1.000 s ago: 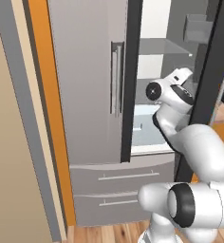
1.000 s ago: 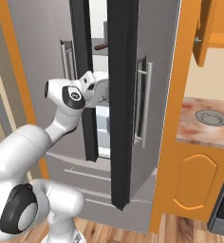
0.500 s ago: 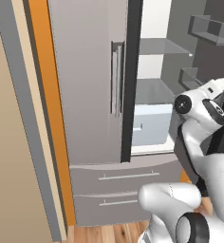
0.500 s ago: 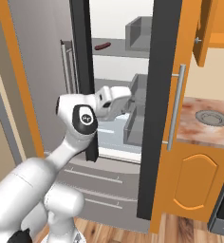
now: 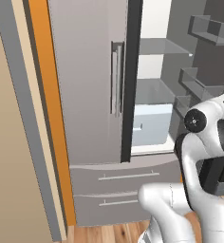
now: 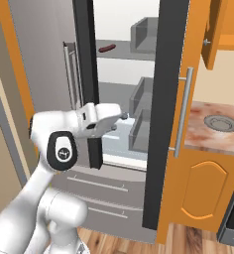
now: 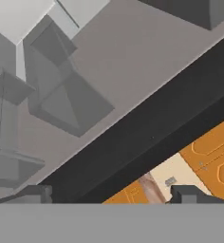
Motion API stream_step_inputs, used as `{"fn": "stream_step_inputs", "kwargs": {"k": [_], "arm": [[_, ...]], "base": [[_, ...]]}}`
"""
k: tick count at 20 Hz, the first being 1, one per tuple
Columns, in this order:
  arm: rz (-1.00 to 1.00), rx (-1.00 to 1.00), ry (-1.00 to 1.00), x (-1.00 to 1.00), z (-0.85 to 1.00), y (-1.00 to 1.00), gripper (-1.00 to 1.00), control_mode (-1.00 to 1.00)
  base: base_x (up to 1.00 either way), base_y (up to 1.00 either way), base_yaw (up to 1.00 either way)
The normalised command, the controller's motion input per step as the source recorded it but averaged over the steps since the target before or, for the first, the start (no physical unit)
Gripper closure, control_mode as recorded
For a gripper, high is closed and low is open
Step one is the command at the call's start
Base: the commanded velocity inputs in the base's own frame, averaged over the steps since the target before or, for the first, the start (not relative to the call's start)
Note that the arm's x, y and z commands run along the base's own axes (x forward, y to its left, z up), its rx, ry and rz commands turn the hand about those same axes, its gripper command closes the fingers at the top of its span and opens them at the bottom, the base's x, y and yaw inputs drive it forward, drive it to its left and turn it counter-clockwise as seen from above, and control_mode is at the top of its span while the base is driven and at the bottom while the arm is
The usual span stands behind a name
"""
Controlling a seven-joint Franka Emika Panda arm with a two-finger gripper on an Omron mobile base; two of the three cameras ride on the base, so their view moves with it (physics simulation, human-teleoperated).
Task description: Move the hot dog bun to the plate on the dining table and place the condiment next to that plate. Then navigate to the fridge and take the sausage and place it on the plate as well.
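Fridge (image 6: 124,99) stands open; you're on sausage-fetch step. Gripper (image 6: 120,117) fingers spread, empty. Sausage (image 6: 107,48) lies on upper shelf, above fingers, well apart. Next: raise hand, reach in over shelf.

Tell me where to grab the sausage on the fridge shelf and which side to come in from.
Grip the sausage across its middle, probably from the open front of the fridge. It lies flat on the upper shelf, long axis roughly sideways, so the open gripper should close across its narrow width; finer detail is too small to tell.
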Motion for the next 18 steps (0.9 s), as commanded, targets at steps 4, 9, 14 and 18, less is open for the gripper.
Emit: {"fn": "stream_step_inputs", "kwargs": {"k": [4,9,14,18], "arm": [[0.0,0.27,0.24,-0.56,0.71,1.0,-1.0,-1.0],[0.03,0.37,0.27,-0.09,0.65,1.0,-1.0,-1.0],[0.12,0.48,-0.01,0.0,0.04,1.0,-1.0,-1.0],[0.1,0.5,-0.22,0.13,-0.43,1.0,-1.0,-1.0]], "base": [[0.0,0.0,0.0],[0.0,0.0,0.0],[0.0,0.0,0.0],[0.0,0.0,0.0]]}}
